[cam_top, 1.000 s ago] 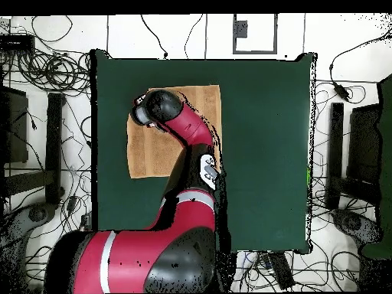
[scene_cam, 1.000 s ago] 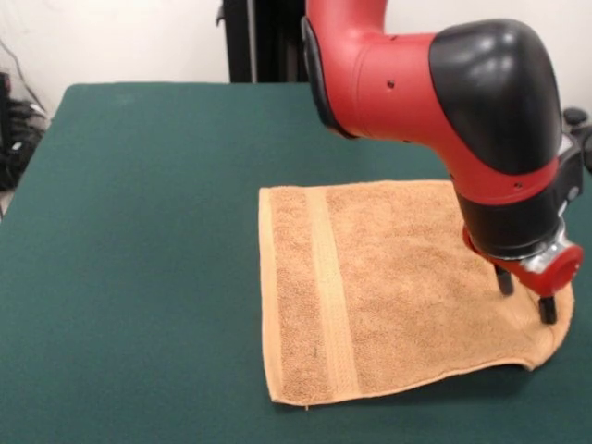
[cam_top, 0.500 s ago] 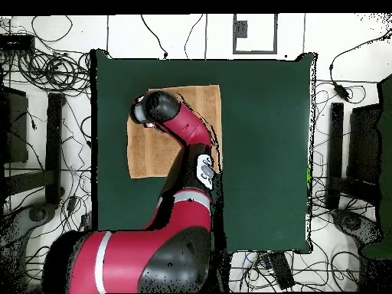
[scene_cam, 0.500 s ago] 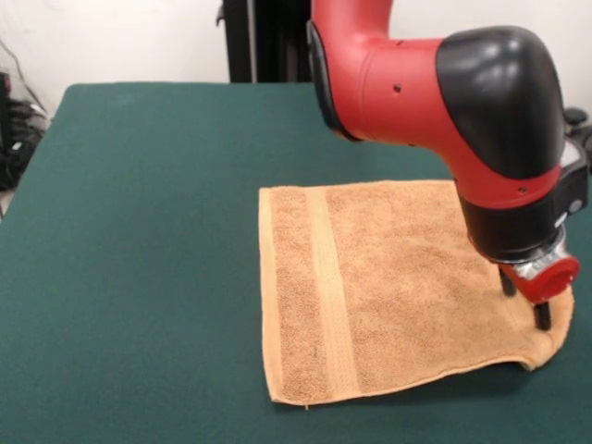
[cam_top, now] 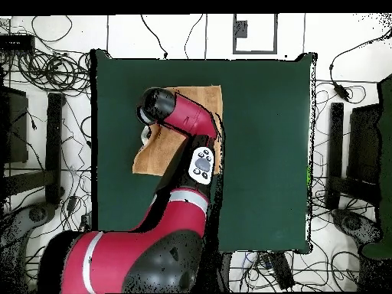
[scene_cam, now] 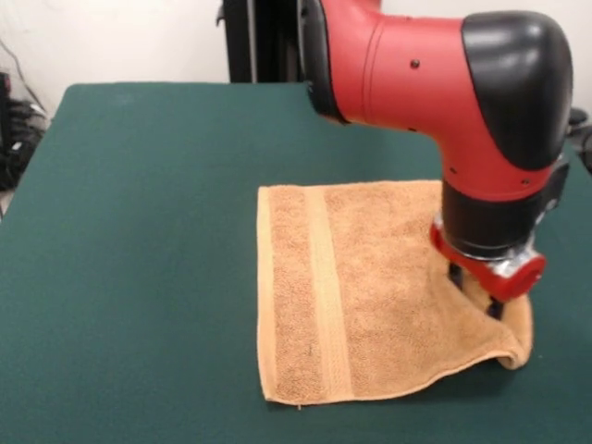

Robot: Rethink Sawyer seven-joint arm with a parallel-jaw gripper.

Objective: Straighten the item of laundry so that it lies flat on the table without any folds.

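On the table point(scene_cam: 139, 231), most of the towel point(scene_cam: 370, 287) is laid flat; one corner is at the open gripper point(scene_cam: 474, 294), lifted, flattening still needed.

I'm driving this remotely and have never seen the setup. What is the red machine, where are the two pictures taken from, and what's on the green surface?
The red and black machine is a robot arm; its gripper is at its lower end. One picture looks across the table towards the robot; the other looks straight down from above. On the green cloth lies one orange-tan towel, mostly flat, with a woven band. The gripper is down on the towel's corner, which is bunched and lifted there. The gripper is open, not clamped on the cloth. In the overhead view the arm hides much of the towel.
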